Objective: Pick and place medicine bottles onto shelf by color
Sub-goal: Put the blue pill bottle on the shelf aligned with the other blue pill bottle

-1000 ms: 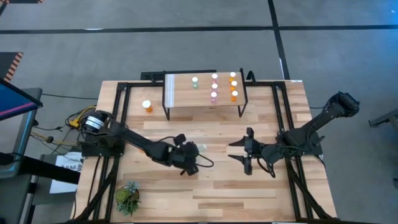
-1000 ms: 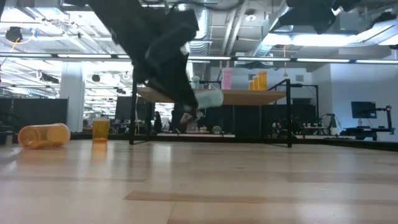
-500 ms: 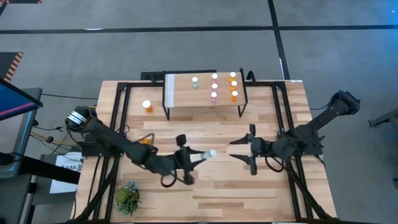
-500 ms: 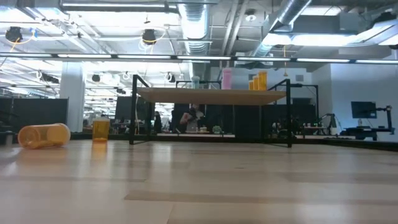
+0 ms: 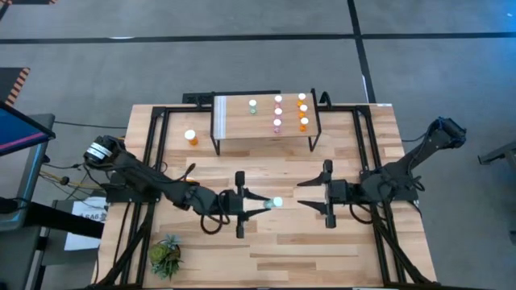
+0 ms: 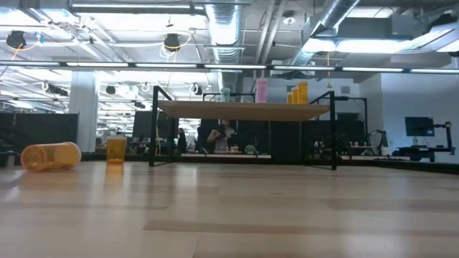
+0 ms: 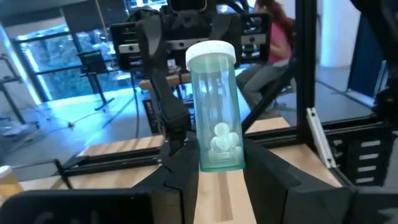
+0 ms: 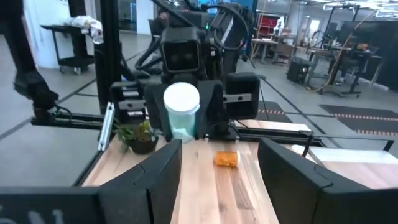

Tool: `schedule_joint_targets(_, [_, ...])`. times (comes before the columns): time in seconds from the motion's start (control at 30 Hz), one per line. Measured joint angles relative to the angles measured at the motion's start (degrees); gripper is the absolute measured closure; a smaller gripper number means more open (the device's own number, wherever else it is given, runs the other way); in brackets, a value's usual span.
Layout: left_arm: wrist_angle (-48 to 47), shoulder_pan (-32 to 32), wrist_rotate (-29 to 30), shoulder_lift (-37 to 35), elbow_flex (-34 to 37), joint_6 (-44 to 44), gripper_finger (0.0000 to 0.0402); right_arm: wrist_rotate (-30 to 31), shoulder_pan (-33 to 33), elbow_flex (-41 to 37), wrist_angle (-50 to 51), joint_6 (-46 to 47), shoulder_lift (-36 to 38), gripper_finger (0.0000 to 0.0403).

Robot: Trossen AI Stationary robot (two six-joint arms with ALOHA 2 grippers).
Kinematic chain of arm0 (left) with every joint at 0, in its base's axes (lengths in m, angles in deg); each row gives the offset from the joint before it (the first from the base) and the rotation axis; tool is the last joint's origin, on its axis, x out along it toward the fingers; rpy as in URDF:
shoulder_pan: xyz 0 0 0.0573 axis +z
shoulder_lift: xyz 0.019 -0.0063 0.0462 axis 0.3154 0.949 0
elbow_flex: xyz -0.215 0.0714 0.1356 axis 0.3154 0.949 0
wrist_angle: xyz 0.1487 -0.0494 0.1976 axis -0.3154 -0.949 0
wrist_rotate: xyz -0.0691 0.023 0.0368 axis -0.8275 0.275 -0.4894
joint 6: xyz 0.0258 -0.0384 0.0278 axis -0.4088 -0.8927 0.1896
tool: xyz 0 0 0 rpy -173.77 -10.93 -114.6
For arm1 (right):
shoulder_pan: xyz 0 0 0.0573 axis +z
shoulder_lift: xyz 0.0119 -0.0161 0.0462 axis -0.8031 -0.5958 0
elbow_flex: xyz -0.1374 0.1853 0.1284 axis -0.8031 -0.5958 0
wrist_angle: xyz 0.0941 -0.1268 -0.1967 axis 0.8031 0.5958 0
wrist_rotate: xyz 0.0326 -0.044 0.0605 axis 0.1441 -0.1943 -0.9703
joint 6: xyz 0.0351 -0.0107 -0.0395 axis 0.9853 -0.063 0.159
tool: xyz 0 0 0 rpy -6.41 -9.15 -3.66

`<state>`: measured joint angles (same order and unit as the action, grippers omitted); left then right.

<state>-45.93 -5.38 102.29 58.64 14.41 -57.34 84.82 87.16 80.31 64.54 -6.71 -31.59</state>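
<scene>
Teal-green, the medicine bottle [image 7: 217,112] sits clenched in the left gripper [image 5: 256,204] in front of the shelf [image 5: 266,118], cap toward the right gripper [image 5: 310,194], whose jaws stand released. For a clean handover, the right gripper should probably close on the capped end before the left lets go.

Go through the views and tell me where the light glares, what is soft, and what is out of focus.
High view: even light, soft shadows under the shelf. Low view: ceiling lights glare; the near tabletop is blurred. Left wrist view: the teal bottle in the left gripper is sharp, the room beyond soft. Right wrist view: the right gripper near the lens is soft.
</scene>
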Motion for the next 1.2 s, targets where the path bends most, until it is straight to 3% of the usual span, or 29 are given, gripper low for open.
schedule_joint_targets(0.33, [-3.7,1.0,-1.7,0.6,0.2,-2.4,0.0305,-0.8,-3.3,0.0,-5.2,-0.7,-7.0,0.0168])
schedule_joint_targets(0.7, [-6.7,1.4,-1.6,0.6,0.1,-3.9,0.0305,-14.1,-6.8,0.0,-5.4,4.4,-8.1,0.0168])
schedule_joint_targets(0.87, [-6.8,1.4,-1.6,0.6,0.1,-3.9,0.0305,-14.6,-7.4,0.0,-5.3,4.6,-8.0,0.0166])
schedule_joint_targets(1.2, [-8.3,1.4,-1.5,0.6,0.1,-4.3,0.0305,-15.0,-7.6,0.0,-4.0,5.7,-8.0,0.0114])
